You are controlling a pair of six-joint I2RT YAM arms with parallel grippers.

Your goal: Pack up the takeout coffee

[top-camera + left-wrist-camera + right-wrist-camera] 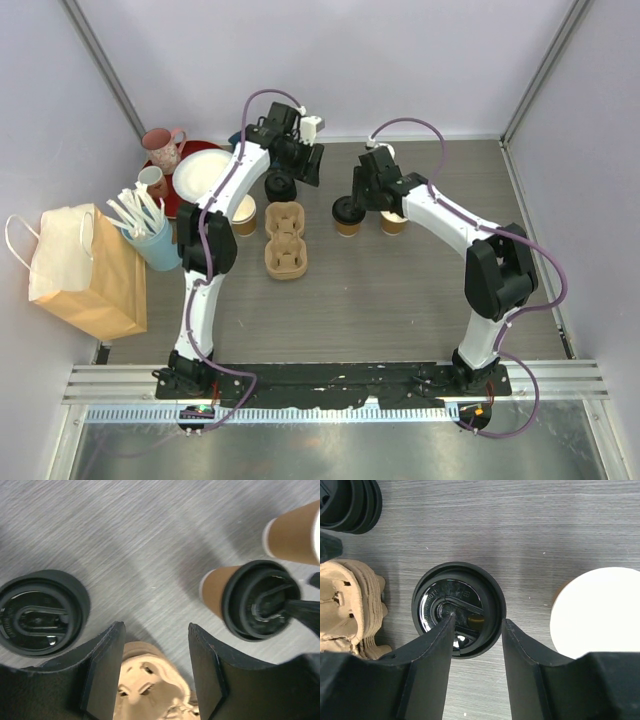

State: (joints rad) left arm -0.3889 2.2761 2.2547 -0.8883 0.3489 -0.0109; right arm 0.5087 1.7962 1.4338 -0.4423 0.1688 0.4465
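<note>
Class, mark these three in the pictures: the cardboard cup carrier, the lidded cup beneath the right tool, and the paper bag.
cardboard cup carrier (285, 240): top external view, centre ridge between its pockets.
lidded cup (470, 596): right wrist view, on its black lid.
paper bag (100, 285): top external view, on its brown side.

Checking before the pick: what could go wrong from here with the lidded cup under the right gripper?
1. The right gripper stands open above the tan paper cup with the round black plastic lid, off-centre; closing may clip the lid and tip it.
2. The lidless white-lined paper cup stands close beside; a finger could bump it.
3. The left gripper hangs open over the brown pulp carrier, possibly blocking placement.
</note>
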